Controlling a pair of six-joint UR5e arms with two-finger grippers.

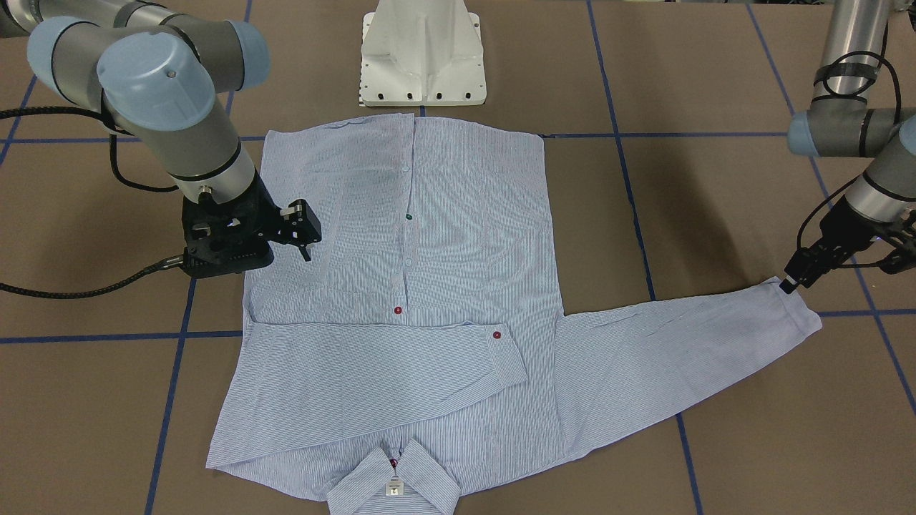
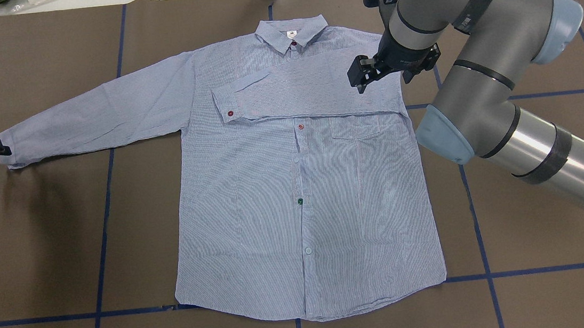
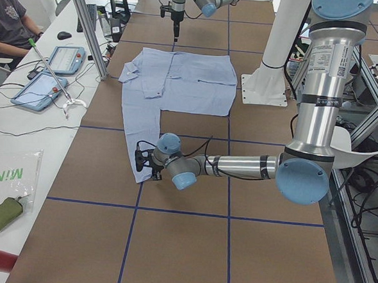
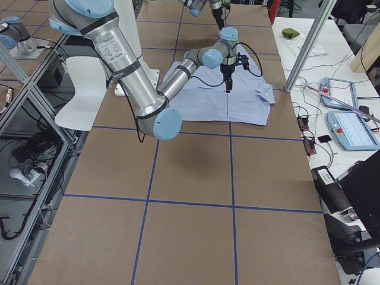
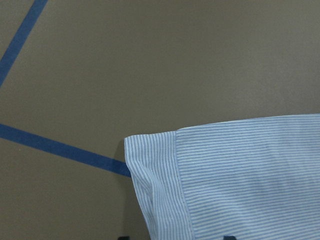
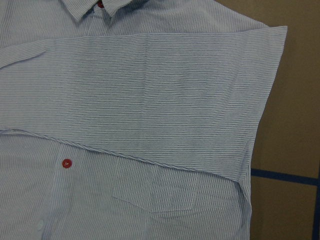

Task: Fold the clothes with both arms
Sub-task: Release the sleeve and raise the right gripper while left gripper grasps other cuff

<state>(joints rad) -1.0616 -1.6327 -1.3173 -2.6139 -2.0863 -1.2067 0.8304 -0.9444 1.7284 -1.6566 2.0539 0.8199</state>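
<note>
So the light-blue and white finely striped button-up shirt [image 2: 299, 184] is lying flat and front-up in the middle of the brown paper-covered desk [image 2: 54, 251]. Its collar [image 2: 291, 34] points away from the robot, and the hem is nearest the white pedestal base [image 1: 422, 57]. The sleeve on the robot's right side is folded straight across the chest. That sleeve's cuff, the one with the red button [image 2: 227, 106], sits a bit past the button placket, on the other side from the chest pocket [image 2: 356, 131]. The other sleeve is stretched straight out toward the robot's left, and it crosses one of the blue tape grid lines [image 2: 102, 246].

The left arm's black pincer gripper [image 1: 789, 284] is down low, right at the end of that outstretched cuff, touching it or as good as. Its wrist view shows the cuff corner flat on the desk, with two dark tips barely poking in at the bottom edge. I honestly can't tell whether the fingers are clamped on the fabric or just sitting around it.

The right arm's black pincer gripper [image 2: 360, 79] points down over the shoulder end of the folded sleeve and hovers above the cloth. Its fingers are wide open with nothing between them, and its wrist view shows the striped fabric and the pocket.
</note>
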